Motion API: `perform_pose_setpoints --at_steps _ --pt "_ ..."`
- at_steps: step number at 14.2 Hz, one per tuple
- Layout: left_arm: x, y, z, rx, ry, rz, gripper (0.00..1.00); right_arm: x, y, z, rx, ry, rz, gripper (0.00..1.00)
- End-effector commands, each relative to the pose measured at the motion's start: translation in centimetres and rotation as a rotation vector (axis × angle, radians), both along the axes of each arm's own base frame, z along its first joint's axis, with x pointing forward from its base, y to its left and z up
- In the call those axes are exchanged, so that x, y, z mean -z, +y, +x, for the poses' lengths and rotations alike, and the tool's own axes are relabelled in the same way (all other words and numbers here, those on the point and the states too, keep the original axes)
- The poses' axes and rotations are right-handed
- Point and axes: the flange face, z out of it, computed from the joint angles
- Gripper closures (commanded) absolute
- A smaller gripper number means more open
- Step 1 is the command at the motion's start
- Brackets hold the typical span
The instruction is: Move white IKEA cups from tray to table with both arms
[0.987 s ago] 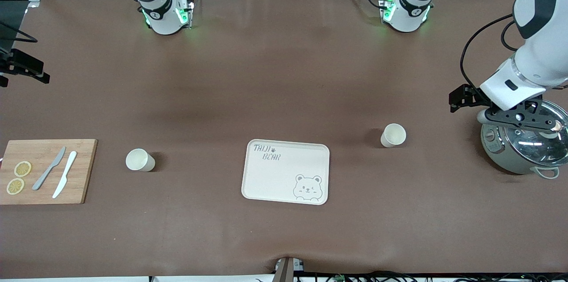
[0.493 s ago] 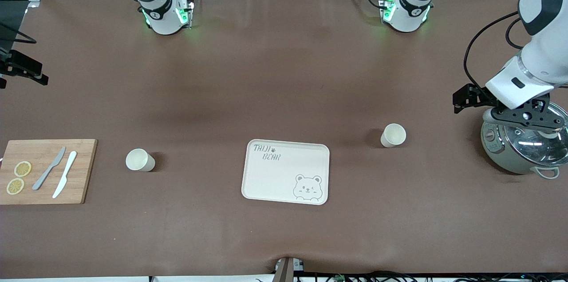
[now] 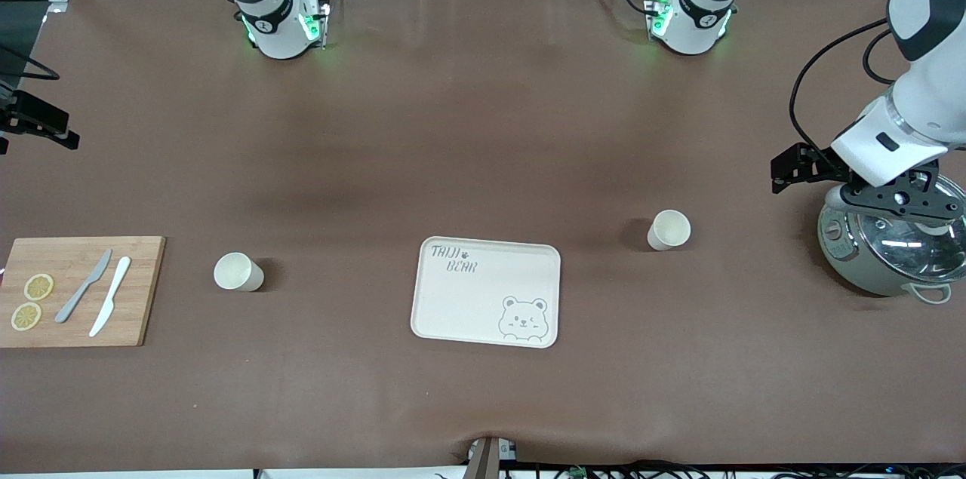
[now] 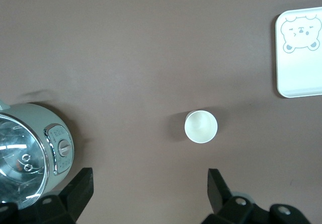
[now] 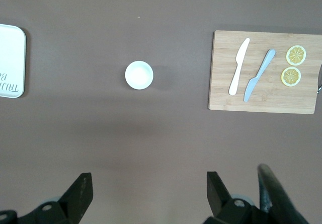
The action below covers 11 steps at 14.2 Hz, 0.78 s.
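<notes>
Two white IKEA cups stand upright on the brown table, one on each side of the bear-printed tray [image 3: 486,292]. One cup [image 3: 238,271] is toward the right arm's end, the other cup [image 3: 669,229] toward the left arm's end. My left gripper [image 3: 896,200] hangs open and empty over a lidded pot, well apart from that second cup [image 4: 201,126]. My right gripper [image 5: 148,181] is open, empty and high over bare table, with its cup [image 5: 139,75] far below.
A grey-green pot [image 3: 883,260] with a glass lid stands at the left arm's end. A wooden cutting board [image 3: 79,290] with two knives and lemon slices lies at the right arm's end. The tray holds nothing.
The left arm has drifted slightly toward its end of the table, staying over the pot. Both grippers stay open. The cups and tray have not moved.
</notes>
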Motion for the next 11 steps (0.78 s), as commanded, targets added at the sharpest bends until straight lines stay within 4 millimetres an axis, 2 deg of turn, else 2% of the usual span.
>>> perform_pose_setpoints --at_steps 1,4,11 --pt "-0.8 0.2 0.2 0.002 0.003 -0.015 0.00 -1.0 -0.5 -0.3 0.021 -0.013 -0.016 0.00" --pt "-0.8 0.1 0.2 0.006 0.002 -0.009 0.00 -1.7 -1.1 -0.5 0.030 -0.025 -0.020 0.00" --pt "0.2 0.0 -0.8 0.057 0.097 0.014 0.00 -1.8 -0.9 -0.2 0.027 -0.039 -0.021 0.00"
